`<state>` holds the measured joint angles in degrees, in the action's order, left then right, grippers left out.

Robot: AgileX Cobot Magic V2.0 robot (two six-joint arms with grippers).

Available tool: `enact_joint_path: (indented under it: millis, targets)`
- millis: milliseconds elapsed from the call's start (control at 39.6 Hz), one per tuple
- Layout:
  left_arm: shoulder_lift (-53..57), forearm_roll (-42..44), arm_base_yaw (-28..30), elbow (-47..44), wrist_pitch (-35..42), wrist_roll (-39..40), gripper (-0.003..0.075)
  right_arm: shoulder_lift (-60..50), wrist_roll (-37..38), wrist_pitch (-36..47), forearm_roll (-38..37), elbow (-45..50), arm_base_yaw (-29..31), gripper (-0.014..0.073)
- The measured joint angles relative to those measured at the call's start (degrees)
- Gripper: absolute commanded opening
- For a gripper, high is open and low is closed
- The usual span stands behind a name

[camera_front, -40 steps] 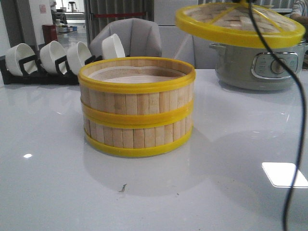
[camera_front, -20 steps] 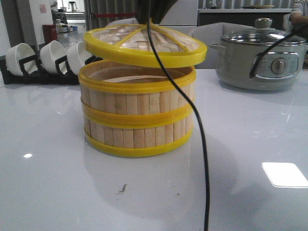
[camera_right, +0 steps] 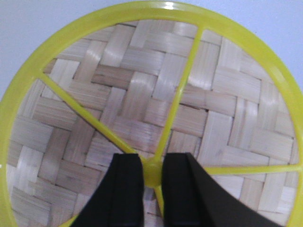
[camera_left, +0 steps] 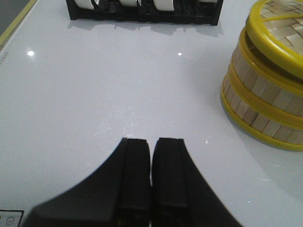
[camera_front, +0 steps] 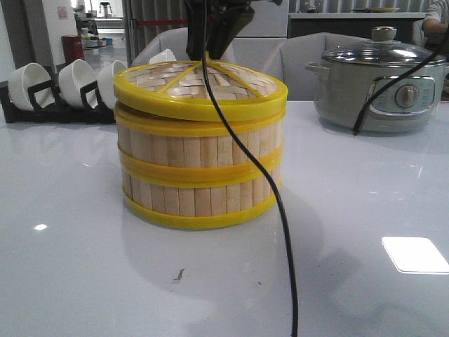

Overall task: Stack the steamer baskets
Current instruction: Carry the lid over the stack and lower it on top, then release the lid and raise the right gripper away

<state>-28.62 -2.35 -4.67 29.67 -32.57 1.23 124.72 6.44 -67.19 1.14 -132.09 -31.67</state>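
Two steamer baskets stand stacked mid-table, the upper basket on the lower basket; both also show in the left wrist view. The woven lid with yellow rim lies on top of the stack, slightly tilted. My right gripper is shut on the lid's yellow knob and stands above the stack in the front view. My left gripper hangs shut and empty over bare table, to the left of the stack.
A grey electric pot with glass lid stands at the back right. A black rack of white bowls lines the back left, its base visible from the left wrist. A black cable hangs in front of the baskets.
The right gripper carried the lid from the upper right leftward over the stack and lowered it onto the top basket. The baskets have not moved.
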Motion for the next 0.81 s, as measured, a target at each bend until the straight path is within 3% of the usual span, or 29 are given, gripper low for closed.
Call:
enact_joint_path:
  millis: [707,808]
  targets:
    - [0.0,0.0,0.0,0.0,0.0,0.0,0.0085,1.3,0.0,0.9,0.1,-0.1,-0.4,0.0062]
    - [0.0,0.0,0.0,0.0,0.0,0.0,0.0085,1.3,0.0,0.9,0.1,-0.1,-0.5,0.0136]
